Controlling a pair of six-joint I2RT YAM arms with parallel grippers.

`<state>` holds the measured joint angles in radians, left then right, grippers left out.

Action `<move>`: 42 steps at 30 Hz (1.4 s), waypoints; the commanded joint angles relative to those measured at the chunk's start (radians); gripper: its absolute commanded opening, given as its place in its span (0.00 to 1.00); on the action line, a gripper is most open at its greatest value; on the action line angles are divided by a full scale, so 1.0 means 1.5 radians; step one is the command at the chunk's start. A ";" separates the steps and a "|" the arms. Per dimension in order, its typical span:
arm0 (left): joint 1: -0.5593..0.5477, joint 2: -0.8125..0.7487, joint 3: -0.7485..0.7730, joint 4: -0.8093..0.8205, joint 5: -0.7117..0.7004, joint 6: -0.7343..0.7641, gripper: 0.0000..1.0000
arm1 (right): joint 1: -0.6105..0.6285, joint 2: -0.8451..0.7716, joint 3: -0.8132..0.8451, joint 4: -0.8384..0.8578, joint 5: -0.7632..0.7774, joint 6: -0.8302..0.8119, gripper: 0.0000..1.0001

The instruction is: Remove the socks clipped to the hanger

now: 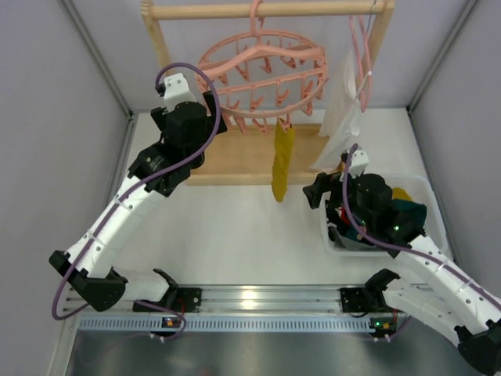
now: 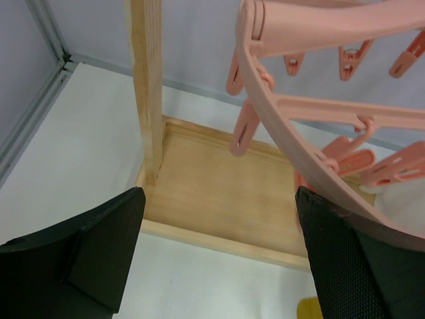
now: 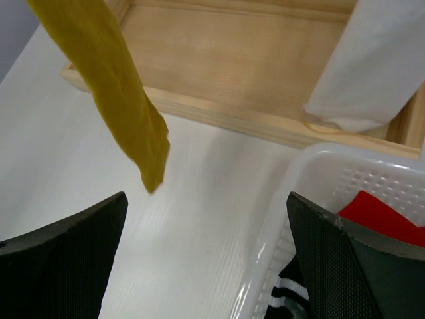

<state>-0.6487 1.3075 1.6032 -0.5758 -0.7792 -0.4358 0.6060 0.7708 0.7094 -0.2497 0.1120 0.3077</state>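
Since only one mustard-yellow sock [image 1: 282, 160] hangs from the pink hoop hanger [image 1: 270, 56], pinned by a peg at its front rim, while other socks [image 3: 385, 212] lie in the white basket [image 1: 427, 188] to the right, I'd say the job is on its last piece. Both tools are empty with fingers spread wide. The left gripper [image 2: 219, 193] hovers by the hoop's left rim, beside the wooden rack's [image 1: 266, 9] post. The right gripper [image 3: 207, 196] sits by the basket's back-left corner, with the sock's lower end to its left. Next, I judge, one arm must reach the sock, pinch it just below the peg and tug downward, perhaps with the other steadying the hoop against swinging.
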 commanded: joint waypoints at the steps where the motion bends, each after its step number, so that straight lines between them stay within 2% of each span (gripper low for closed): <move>1: 0.003 -0.002 -0.008 0.028 0.017 -0.006 0.98 | 0.008 0.030 0.047 0.079 -0.055 -0.017 0.99; 21: 0.004 0.019 -0.007 0.031 0.044 0.000 0.98 | 0.039 0.129 0.095 0.156 -0.110 0.020 0.99; 29: 0.004 0.017 -0.007 0.032 0.057 0.002 0.98 | 0.098 0.184 0.141 0.153 -0.050 0.003 0.99; 36: 0.004 -0.001 -0.030 0.032 0.107 -0.011 0.98 | 0.101 0.222 0.162 0.153 0.001 -0.020 0.99; 42: 0.003 -0.043 -0.090 0.031 0.149 -0.053 0.98 | 0.101 0.284 0.184 0.164 0.047 -0.034 1.00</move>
<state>-0.6476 1.3014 1.4929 -0.5694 -0.5961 -0.4778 0.7433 1.1595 0.9241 -0.0662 0.1242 0.2840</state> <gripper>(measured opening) 0.984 0.993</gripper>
